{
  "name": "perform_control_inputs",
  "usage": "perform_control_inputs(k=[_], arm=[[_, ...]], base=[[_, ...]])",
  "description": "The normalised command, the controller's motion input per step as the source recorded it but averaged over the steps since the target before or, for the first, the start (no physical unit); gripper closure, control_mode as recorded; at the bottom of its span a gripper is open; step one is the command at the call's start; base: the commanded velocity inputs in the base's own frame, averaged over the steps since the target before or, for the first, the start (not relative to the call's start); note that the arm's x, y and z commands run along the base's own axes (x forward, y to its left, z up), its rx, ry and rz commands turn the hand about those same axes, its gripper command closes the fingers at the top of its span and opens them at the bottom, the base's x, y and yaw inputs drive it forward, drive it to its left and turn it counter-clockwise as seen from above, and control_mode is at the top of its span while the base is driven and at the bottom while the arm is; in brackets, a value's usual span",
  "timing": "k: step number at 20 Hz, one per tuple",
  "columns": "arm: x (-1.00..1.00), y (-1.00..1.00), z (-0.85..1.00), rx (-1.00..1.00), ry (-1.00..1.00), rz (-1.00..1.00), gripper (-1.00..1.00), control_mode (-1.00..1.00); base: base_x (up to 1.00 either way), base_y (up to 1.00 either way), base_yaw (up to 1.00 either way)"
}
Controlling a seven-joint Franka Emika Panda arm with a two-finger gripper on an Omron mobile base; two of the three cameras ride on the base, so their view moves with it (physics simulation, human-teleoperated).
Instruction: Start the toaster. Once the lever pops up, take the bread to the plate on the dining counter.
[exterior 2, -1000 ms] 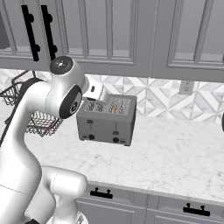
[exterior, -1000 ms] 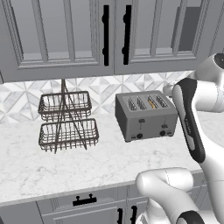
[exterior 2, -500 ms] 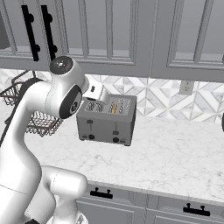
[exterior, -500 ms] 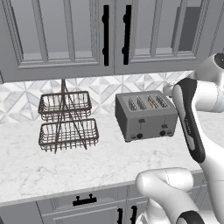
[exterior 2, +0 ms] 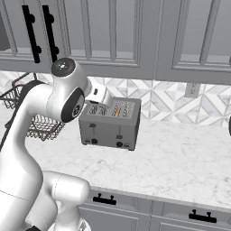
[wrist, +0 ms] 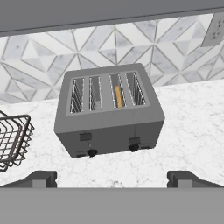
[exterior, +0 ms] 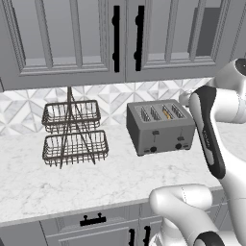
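Observation:
The dark-grey four-slot toaster (exterior: 161,127) (exterior 2: 109,122) (wrist: 109,113) stands on the marble worktop against the tiled wall. A thin golden bread (wrist: 117,96) (exterior: 166,113) (exterior 2: 117,111) slice sits low in the third slot from the left. Both black levers (wrist: 85,136) (wrist: 134,140) are on the toaster's front, above two knobs. My gripper (wrist: 113,178) hovers above and in front of the toaster, open, with nothing between its fingertips (wrist: 43,177). The plate and the dining counter are out of view.
A two-tier wire basket (exterior: 72,132) (wrist: 13,140) stands left of the toaster. Upper cabinets (exterior: 115,38) hang low over the worktop (exterior: 96,178). A wall outlet (exterior 2: 192,90) is to the toaster's right, with open marble (exterior 2: 180,162) below it.

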Motion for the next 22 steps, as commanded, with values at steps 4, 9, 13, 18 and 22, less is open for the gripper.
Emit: perform_control_inputs(k=[4, 9, 13, 18, 22], arm=[[0.00, 0.00, 0.00, 0.00, 0.00, 0.00, -1.00, -1.00], [0.00, 0.00, 0.00, 0.00, 0.00, 0.00, -1.00, -1.00], [0.00, 0.00, 0.00, 0.00, 0.00, 0.00, -1.00, -1.00], [0.00, 0.00, 0.00, 0.00, 0.00, 0.00, -1.00, -1.00], [0.00, 0.00, 0.00, 0.00, 0.00, 0.00, -1.00, -1.00]], base=[[0.00, 0.00, 0.00], [0.00, 0.00, 0.00], [0.00, 0.00, 0.00], [0.00, 0.00, 0.00], [0.00, 0.00, 0.00]])
